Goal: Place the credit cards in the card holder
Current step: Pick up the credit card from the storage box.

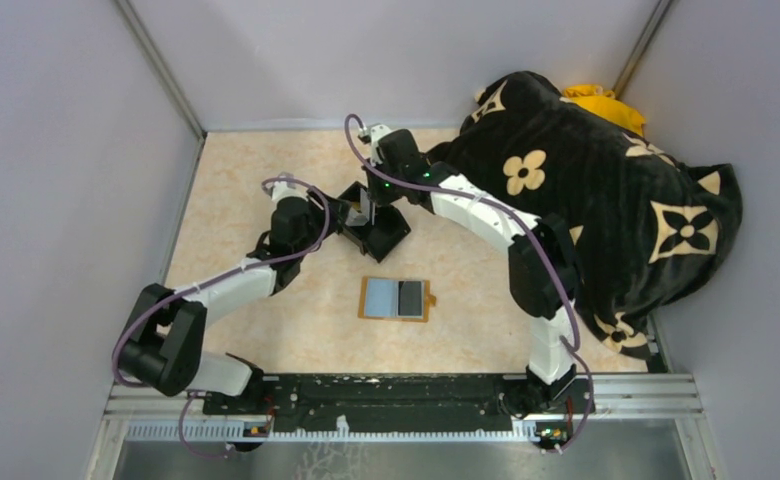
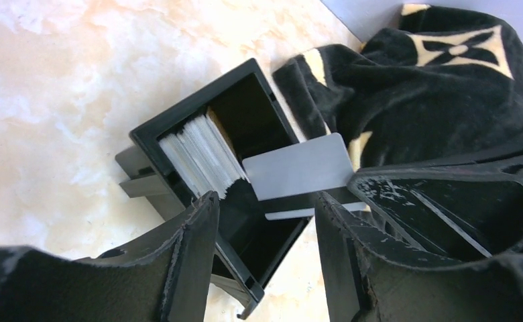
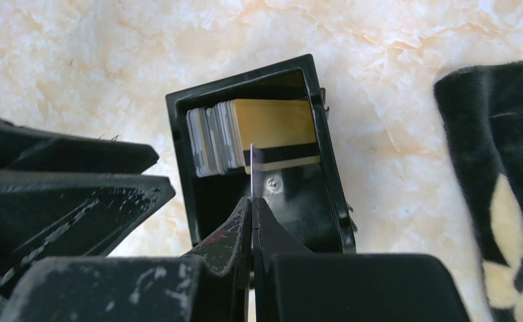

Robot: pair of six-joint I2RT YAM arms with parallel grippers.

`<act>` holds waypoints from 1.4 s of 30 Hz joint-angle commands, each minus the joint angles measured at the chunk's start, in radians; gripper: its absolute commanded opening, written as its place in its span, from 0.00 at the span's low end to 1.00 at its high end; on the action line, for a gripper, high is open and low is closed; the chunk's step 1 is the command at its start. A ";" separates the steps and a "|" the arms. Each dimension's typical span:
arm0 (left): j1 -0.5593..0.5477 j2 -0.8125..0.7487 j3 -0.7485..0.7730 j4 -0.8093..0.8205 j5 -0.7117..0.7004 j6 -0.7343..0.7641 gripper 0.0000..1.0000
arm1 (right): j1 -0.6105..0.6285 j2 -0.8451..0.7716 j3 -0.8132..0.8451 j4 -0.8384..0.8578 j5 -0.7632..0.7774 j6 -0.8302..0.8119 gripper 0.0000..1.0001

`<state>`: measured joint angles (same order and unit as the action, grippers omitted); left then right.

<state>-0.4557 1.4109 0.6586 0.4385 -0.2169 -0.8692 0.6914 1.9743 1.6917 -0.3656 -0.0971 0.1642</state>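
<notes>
Single credit card (image 3: 251,161) pinched between right fingers (image 3: 252,231), which press tight on it; card edge-up over opening of black box (image 3: 178,134). Spread left fingers (image 2: 195,241) hover at box's edge, gripping nothing. Other credit cards (image 2: 202,157) stacked upright inside box, against one wall. Open card holder (image 1: 396,298) flat on bench (image 1: 236,200), apart from box, toward arm bases. Patterned blanket (image 1: 606,190) right of box.

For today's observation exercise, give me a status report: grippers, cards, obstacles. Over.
Right gripper shut on one card over black box. Left gripper open at box. Card holder lies open, nothing between; blanket off right.
</notes>
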 commanded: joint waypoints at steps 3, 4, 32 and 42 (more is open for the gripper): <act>0.010 -0.083 0.068 -0.076 0.145 0.036 0.62 | 0.023 -0.233 -0.150 0.118 0.021 -0.046 0.00; 0.012 -0.093 0.078 -0.099 0.170 0.020 0.62 | 0.027 -0.268 -0.190 0.138 0.026 -0.050 0.00; 0.039 -0.302 0.162 -0.403 0.751 -0.313 0.70 | 0.322 -0.853 -0.776 0.425 0.459 -0.213 0.00; 0.042 -0.265 0.129 -0.346 0.858 -0.415 0.69 | 0.460 -0.914 -0.832 0.538 0.593 -0.354 0.00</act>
<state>-0.4225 1.1290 0.7933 0.0471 0.5648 -1.2385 1.0904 1.0950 0.8444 0.0715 0.4049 -0.1020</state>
